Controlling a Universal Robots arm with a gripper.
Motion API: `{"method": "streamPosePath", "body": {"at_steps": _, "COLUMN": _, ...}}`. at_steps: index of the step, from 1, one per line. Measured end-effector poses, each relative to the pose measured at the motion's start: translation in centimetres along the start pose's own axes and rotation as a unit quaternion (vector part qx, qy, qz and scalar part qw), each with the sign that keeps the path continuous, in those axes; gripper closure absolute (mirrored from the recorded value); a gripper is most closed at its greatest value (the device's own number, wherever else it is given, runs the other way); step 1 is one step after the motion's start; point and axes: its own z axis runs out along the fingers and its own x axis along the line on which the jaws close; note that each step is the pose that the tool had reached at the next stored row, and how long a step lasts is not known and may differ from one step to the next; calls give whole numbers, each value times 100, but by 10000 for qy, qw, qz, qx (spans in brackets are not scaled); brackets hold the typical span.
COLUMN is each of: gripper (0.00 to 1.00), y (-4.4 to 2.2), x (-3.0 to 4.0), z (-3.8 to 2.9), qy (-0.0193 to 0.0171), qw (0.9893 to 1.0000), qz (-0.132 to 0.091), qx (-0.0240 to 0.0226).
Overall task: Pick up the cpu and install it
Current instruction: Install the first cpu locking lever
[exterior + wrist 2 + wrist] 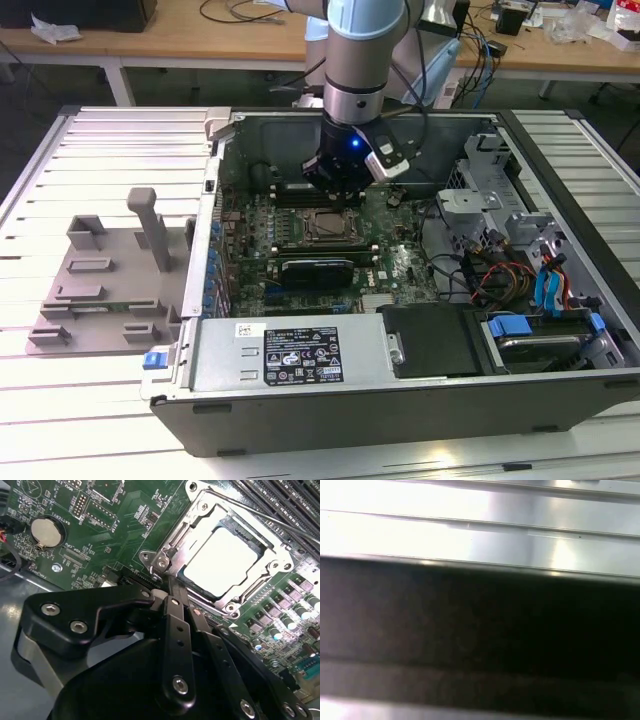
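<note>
Inside open grey computer case (560, 400), silver square cpu (222, 560) sits in metal socket frame (170, 555); black gripper (172, 597) clenched empty beside frame edge. Risk: fingers nudge unlatched chip, bending pins.

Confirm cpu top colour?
Shiny silver-grey cpu, seated in the socket frame; clearest in the second wrist view.

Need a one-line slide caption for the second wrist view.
Gripper poised beside the motherboard socket frame, the cpu already seated inside.

Slatted metal table (100, 150) carrying an open computer case (400, 400) and, toward the exterior view's left, a grey plastic fixture (100, 290) beside the case.
</note>
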Motion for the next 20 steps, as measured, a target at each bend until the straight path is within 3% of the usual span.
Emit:
{"method": "streamPosePath", "body": {"at_steps": 8, "gripper": 89, "y": -12, "x": 1, "z": 3, "qy": 2, "qw": 10000, "qz": 5, "qx": 2}}
{"method": "streamPosePath", "body": {"at_steps": 16, "gripper": 89, "y": -24, "x": -43, "z": 27, "qy": 17, "qw": 10000, "qz": 6, "qx": 0}}
{"method": "streamPosePath", "body": {"at_steps": 20, "gripper": 89, "y": -24, "x": -43, "z": 38, "qy": 14, "qw": 10000, "qz": 6, "qx": -38}}
